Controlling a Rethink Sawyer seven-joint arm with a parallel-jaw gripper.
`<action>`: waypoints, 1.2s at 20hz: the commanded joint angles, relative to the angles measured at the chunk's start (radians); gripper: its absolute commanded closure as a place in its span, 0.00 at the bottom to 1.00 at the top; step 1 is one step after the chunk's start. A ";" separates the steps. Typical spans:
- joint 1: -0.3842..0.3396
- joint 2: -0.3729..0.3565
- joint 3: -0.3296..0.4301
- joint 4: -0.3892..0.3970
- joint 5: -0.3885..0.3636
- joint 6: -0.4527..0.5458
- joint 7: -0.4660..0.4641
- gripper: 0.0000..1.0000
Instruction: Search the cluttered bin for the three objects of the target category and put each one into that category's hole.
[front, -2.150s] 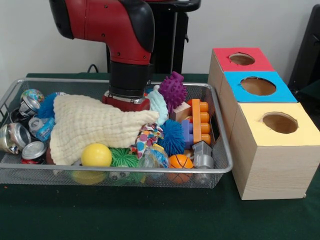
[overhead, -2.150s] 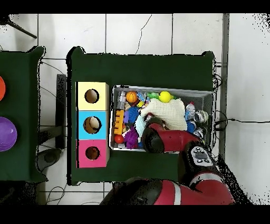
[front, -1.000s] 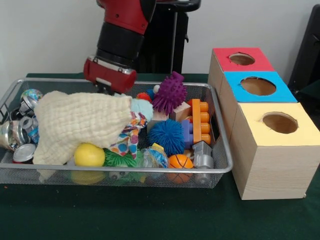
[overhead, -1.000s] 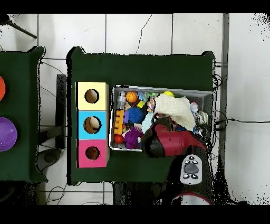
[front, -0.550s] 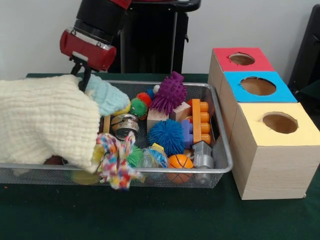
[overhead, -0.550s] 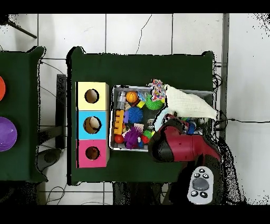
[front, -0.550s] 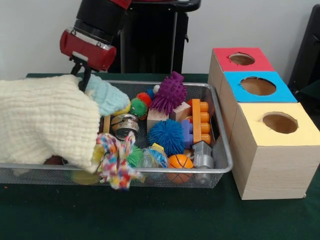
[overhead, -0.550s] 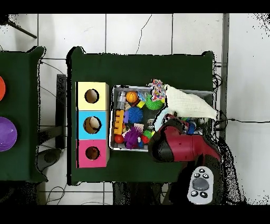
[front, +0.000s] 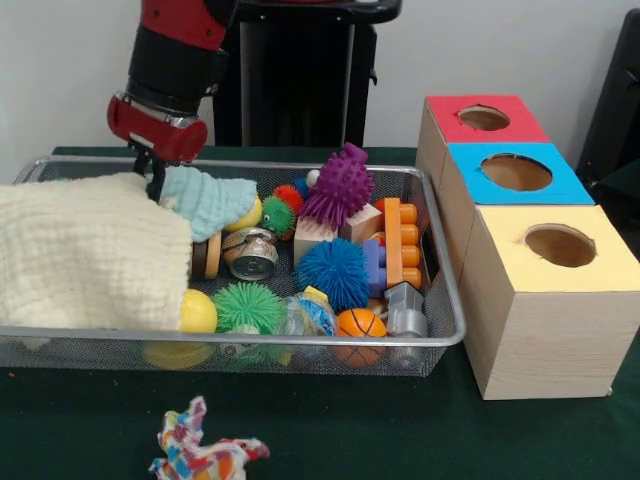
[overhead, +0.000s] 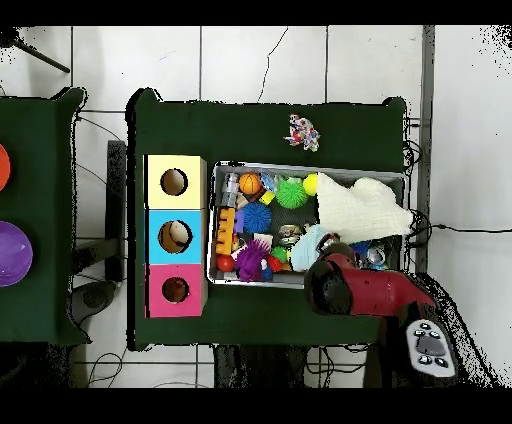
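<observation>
My gripper hangs over the left part of the wire bin, shut where a big cream cloth and a light blue cloth meet. The cream cloth drapes over the bin's left end; from overhead it covers one end of the bin. A small multicoloured cloth lies crumpled on the green table in front of the bin, and overhead it sits outside the bin. Three boxes stand beside the bin, with a red hole, a blue hole and a yellow hole.
Uncovered in the bin are a purple spiky ball, a blue spiky ball, a green spiky ball, a yellow ball, a small orange basketball, a crushed can and orange toy bricks.
The arm lifted and dragged the cream and blue cloths to the bin's left end, uncovering balls and a can. The multicoloured cloth dropped out of the bin onto the table.
</observation>
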 joint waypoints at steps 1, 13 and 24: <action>-0.145 0.026 0.307 0.209 0.082 0.265 -0.047 1.00; -0.212 -0.117 0.447 0.342 0.255 0.473 -0.031 1.00; -0.172 -0.141 0.439 0.331 0.207 0.386 -0.025 1.00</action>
